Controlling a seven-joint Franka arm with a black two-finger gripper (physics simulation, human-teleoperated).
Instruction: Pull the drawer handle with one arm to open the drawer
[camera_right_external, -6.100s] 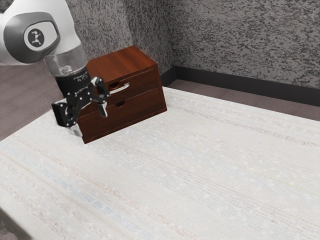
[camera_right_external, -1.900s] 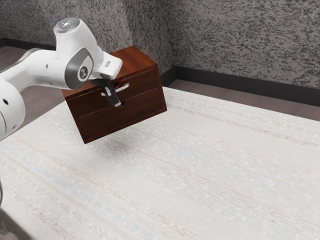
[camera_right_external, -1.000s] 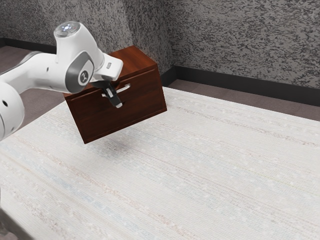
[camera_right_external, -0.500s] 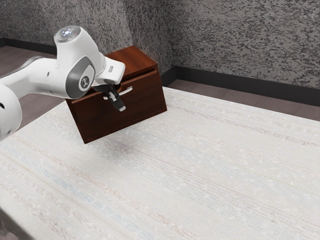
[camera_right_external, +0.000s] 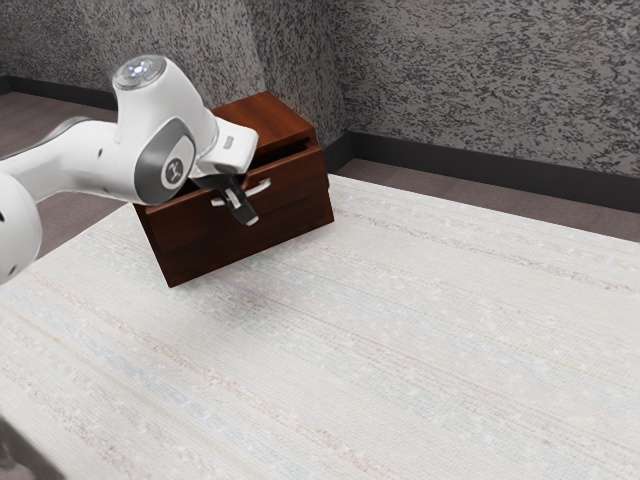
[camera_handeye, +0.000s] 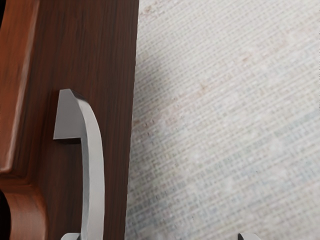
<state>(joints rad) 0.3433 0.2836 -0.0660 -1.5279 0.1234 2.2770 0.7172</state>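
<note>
Pale woven table (camera_right_external: 420, 330) by speckled walls | cabinet (camera_right_external: 275, 115) at its far corner, drawer (camera_right_external: 295, 168) was slightly out | gripper (camera_right_external: 238, 204) stood open, fingers (camera_right_external: 241, 211) astride handle (camera_right_external: 256, 187): I judged to hook, not pinch it.

the arm (camera_right_external: 150, 160) hid the middle of the drawer handle (camera_right_external: 257, 187). in the wrist view the drawer front (camera_handeye: 110, 50) ran past the edge.
</note>
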